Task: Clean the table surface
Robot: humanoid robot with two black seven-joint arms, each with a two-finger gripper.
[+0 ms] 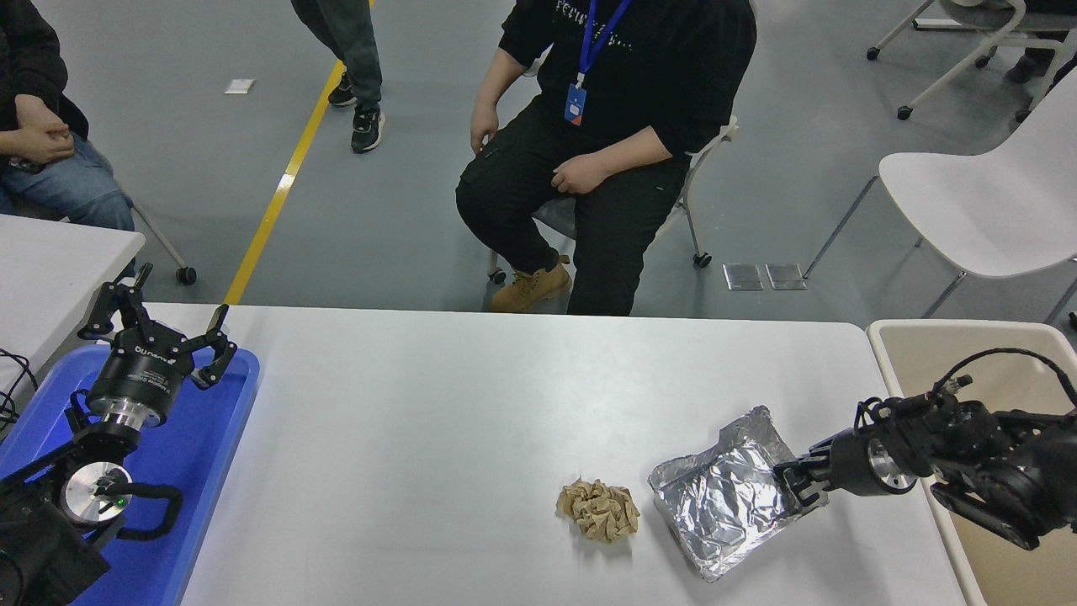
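The right tool (pixel 795 486) has its fingers closed on the right edge of a crinkled foil bag (pixel 724 497), which looks partly raised off the bench (pixel 471 404). The hold is on a thin, slippery edge, so the bag could slide out or tear if pulled sharply, and a low sweep might knock the crumpled brown paper (pixel 598 508) just to its left. The bench is a wide, glossy white top with rounded corners, filling the lower middle of the view. The left tool (pixel 156 330) sits parked with fingers spread over a blue tray (pixel 210 438).
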